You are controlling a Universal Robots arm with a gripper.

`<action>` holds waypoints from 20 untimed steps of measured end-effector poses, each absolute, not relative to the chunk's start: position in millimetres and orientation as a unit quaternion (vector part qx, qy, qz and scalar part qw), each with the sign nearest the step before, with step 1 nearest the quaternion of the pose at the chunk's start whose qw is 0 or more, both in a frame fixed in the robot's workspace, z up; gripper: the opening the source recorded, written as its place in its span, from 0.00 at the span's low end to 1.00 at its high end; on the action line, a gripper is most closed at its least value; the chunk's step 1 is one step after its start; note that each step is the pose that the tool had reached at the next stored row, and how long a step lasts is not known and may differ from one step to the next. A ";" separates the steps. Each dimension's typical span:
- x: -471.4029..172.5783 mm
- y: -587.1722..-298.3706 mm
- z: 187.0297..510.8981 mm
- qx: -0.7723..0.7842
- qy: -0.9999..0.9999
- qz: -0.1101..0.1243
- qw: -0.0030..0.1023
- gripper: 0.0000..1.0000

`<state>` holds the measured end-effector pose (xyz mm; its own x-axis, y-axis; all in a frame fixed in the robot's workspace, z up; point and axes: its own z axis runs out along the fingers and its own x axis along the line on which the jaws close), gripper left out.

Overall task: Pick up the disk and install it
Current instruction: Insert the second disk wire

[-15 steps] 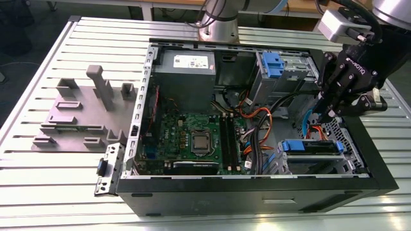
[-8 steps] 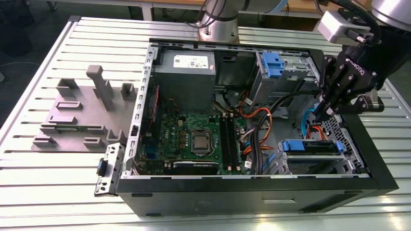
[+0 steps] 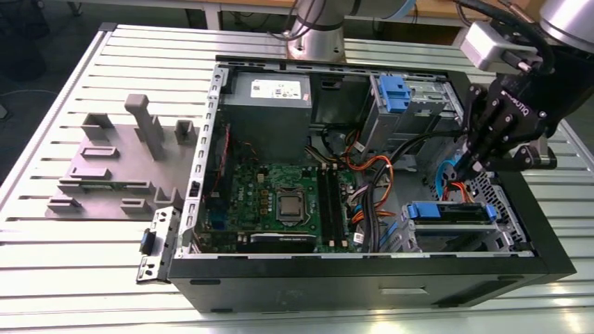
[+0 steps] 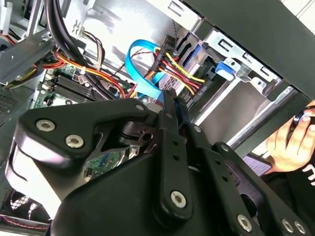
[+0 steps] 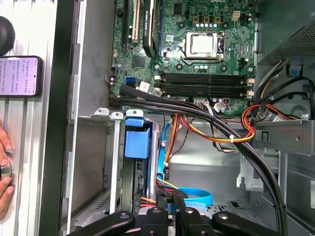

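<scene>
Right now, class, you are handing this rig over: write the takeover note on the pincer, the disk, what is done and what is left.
Pincer: shut, probably on something thin, inside the computer case near a drive bay.
Disk: probably the blue-tabbed drive seated in that bay; labelled face hidden, so not certain. A second blue-tabbed drive sits in another bay.
Done: pick-up and placing, if that is the disk. Left: cannot tell whether it is fully seated.
A person's hand is beside the case.

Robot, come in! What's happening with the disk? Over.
Gripper shut, probably on something thin, inside the case. Disk in drive cage beside it, not held. Cables crowd close. Hand outside case.
</scene>
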<state>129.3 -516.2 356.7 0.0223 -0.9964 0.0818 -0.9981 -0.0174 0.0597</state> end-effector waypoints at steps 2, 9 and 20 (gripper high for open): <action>128.7 -518.7 355.9 0.714 -0.699 0.006 0.047 0.16; 121.5 -523.6 353.1 0.716 -0.697 0.005 0.040 0.16; 116.2 -533.7 348.8 0.722 -0.691 0.012 0.034 0.16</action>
<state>116.2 -533.7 348.8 0.0461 -0.9969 0.0642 -0.9985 -0.0441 0.0316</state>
